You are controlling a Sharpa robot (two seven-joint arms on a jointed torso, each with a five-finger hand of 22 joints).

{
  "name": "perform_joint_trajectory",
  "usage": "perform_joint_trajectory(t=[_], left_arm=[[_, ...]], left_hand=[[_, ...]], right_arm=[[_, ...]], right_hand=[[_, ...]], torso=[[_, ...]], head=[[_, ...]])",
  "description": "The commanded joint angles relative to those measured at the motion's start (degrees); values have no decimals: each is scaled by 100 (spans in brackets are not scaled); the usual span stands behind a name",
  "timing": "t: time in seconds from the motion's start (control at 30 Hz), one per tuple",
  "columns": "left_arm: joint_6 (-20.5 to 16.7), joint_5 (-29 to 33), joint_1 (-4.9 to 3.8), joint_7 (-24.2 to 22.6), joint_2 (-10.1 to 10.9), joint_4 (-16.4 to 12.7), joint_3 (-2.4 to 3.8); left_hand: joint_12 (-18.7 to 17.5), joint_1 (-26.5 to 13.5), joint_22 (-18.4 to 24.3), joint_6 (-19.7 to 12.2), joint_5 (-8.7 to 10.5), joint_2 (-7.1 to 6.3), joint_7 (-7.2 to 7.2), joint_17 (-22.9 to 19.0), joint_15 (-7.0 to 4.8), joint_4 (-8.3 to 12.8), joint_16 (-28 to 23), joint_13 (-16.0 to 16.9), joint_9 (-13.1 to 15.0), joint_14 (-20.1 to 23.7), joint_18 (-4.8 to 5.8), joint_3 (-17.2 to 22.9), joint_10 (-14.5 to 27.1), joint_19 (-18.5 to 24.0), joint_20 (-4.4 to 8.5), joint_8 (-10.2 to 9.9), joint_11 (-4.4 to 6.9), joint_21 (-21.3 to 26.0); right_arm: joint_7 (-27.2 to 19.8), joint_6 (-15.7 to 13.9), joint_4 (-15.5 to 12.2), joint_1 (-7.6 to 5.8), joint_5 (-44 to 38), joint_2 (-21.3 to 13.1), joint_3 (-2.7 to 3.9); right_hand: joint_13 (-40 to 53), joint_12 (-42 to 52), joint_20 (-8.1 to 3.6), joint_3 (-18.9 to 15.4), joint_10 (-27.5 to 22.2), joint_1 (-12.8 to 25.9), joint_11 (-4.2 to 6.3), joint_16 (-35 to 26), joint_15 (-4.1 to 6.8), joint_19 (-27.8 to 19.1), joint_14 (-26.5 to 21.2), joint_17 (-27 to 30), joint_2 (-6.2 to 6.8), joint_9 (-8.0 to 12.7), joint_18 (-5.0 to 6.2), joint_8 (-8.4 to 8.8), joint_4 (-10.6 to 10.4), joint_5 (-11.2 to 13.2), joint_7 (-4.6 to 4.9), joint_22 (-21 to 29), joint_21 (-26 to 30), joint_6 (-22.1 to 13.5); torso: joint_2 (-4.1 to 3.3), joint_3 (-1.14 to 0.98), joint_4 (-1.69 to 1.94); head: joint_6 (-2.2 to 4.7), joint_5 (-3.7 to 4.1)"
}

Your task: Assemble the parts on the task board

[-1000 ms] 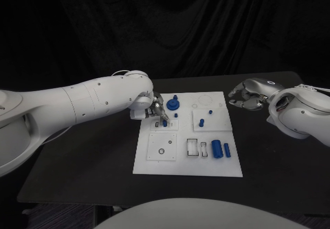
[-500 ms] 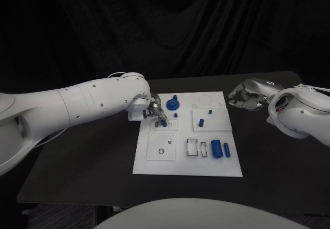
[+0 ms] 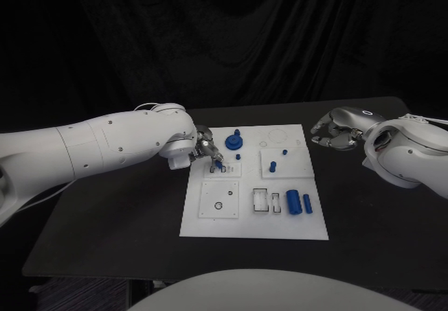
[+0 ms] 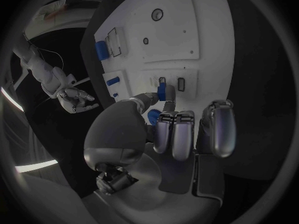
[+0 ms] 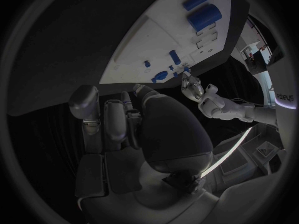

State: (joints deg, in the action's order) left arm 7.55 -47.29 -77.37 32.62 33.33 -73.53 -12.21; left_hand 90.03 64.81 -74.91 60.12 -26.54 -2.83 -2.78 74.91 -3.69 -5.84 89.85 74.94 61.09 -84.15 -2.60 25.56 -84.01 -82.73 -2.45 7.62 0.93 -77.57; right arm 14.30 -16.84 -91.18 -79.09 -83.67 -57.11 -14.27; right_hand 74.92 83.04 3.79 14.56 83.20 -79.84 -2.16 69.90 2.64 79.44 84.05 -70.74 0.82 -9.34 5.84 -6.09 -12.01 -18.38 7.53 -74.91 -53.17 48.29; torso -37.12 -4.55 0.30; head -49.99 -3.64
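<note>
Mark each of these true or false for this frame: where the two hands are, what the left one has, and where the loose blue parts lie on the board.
1. The left hand is over the board's far left section. True.
2. The left fingers pinch a small blue part beside two small slots. True.
3. The right hand rests on the board. False: it hangs off the board's far right edge, over the black table.
4. The right hand holds a blue part. False: its fingers are curled in and no part shows in them.
5. Two blue cylinders lie side by side in the board's near right area. True.
6. The left hand is past the board's near edge. False: it is at the far left.
</note>
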Motion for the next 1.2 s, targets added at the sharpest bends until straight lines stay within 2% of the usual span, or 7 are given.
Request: perform_joint_trajectory(t=[0.03,0.23,0.5,0.63,0.9,1.03,1.2], left_arm=[[-778,22,14,-194,98,-180,4],[-1339,20,40,-343,352,-559,4],[-2315,-415,206,-768,744,-1122,3],[-2543,-616,294,-855,830,-1245,3],[-2966,-1015,564,-991,894,-1355,3],[-3038,-1097,664,-1026,870,-1343,3],[-3033,-1135,753,-1032,839,-1315,3]], left_hand=[[-3,-69,-1083,21,16,10,9,1509,-33,515,15,1506,14,-585,-61,566,-599,42,-1,25,53,47],[-3,-100,-1075,6,53,9,4,1509,-32,552,15,1506,36,-585,-67,638,-599,63,-1,33,50,75],[-3,-166,-1078,-12,324,5,1,1509,-30,606,15,1506,94,-585,-66,825,-599,64,-4,65,46,70],[-3,-165,-1074,-14,335,10,2,1509,-30,609,15,1506,97,-585,-68,842,-599,71,-4,66,48,82],[-3,-210,-1074,-12,328,17,-4,1509,-27,564,15,1506,106,-585,-68,848,-599,72,-5,73,42,83],[-3,-221,-1078,-6,339,26,-2,1509,-27,546,15,1506,110,-585,-65,852,-599,64,-6,78,43,71],[-3,-243,-1078,-2,365,31,0,1509,-27,519,15,1506,114,-585,-65,847,-599,62,-6,82,43,69]], right_arm=[[113,41,-7,12,-14,-10,4],[108,20,-14,12,-14,-17,4],[104,-19,-21,12,-14,-31,4],[105,-25,-23,12,-14,-33,4],[105,-41,-34,12,-14,-48,4],[107,-48,-39,12,-14,-59,4],[107,-54,-41,12,-14,-66,4]], right_hand=[[778,-24,15,35,-34,-20,3,-19,-55,-40,104,10,-9,10,93,9,10,-27,15,-291,27,18],[772,-31,16,39,-40,-18,3,-28,-56,-43,100,18,-6,14,95,16,12,-28,18,-287,39,10],[761,-43,18,63,-49,-13,11,-51,-53,-51,91,35,8,45,99,64,26,-29,27,-277,75,-53],[761,-43,18,63,-49,-13,11,-51,-53,-51,91,35,8,45,99,64,26,-29,27,-277,75,-53],[757,-47,18,67,-52,-12,13,-55,-52,-52,90,38,9,50,100,71,28,-30,27,-275,81,-64],[757,-47,18,67,-52,-12,13,-55,-52,-52,90,38,9,50,100,71,28,-30,27,-275,81,-64],[757,-47,18,67,-52,-12,13,-55,-52,-52,90,38,9,50,100,71,28,-30,27,-275,81,-64]], torso=[[4,2,0],[-2,0,1],[-5,-3,11],[-13,-1,5],[-6,-6,7],[3,-9,15],[-3,-6,1]], head=[[-1,-2],[-1,-7],[-1,-26],[-1,-38],[-1,-30],[-1,-15],[-1,-31]])
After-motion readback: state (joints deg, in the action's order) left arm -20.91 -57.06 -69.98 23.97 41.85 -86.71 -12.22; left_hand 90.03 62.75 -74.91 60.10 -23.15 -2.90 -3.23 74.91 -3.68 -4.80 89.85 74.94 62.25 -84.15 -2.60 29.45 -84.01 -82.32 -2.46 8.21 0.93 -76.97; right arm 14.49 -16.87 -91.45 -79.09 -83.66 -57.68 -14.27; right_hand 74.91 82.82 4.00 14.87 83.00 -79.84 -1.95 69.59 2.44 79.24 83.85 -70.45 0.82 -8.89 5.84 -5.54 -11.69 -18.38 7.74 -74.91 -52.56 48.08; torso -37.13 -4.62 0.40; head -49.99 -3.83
